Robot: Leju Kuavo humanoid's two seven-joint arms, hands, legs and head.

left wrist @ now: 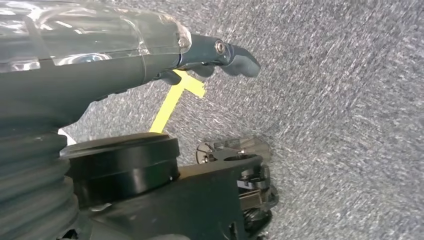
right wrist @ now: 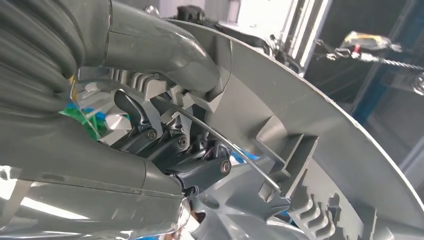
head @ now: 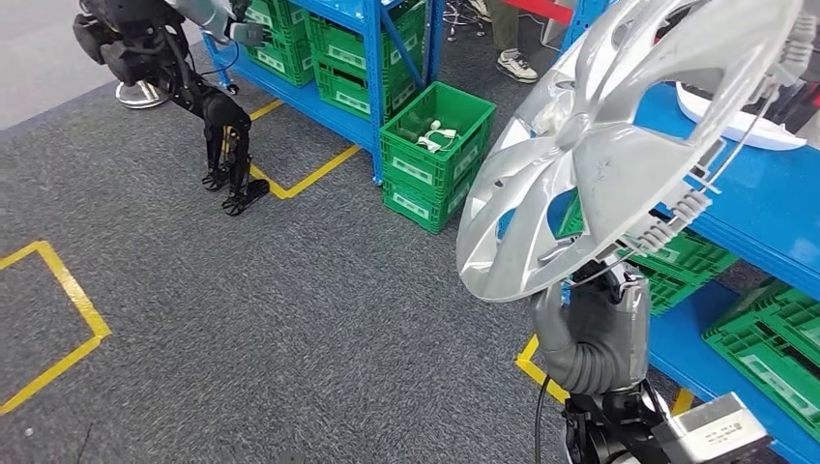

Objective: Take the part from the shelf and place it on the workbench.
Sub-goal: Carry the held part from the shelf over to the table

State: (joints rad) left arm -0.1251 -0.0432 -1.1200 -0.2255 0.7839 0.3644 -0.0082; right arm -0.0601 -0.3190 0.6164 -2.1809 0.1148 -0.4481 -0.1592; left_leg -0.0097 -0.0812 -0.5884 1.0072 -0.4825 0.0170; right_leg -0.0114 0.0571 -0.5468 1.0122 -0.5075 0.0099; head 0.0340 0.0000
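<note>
My right hand (head: pixel 592 333) grips the silver hubcap (head: pixel 619 145) by its lower rim; in the right wrist view the thumb (right wrist: pixel 165 47) lies over the rim's edge and the dark fingers (right wrist: pixel 150 132) curl in behind, against the wire retaining ring (right wrist: pixel 225 142). I carry the hubcap raised and tilted in front of me, off the blue shelf (head: pixel 764 208) at my right. My left hand (left wrist: pixel 150 50) hangs toward the grey carpet (left wrist: pixel 350 125), its fingers nearly straight and holding nothing.

Beyond the hubcap, green crates (head: pixel 435 155) sit under the blue racking, one with small white parts inside. Another dark robot (head: pixel 184 77) stands farther off by the yellow floor tape (head: pixel 309 179).

I judge the pick is done and the carry is in hand. The workbench isn't in sight, so next I need to turn toward it, keeping the grip firm and the wide disc free of the shelf edge.
</note>
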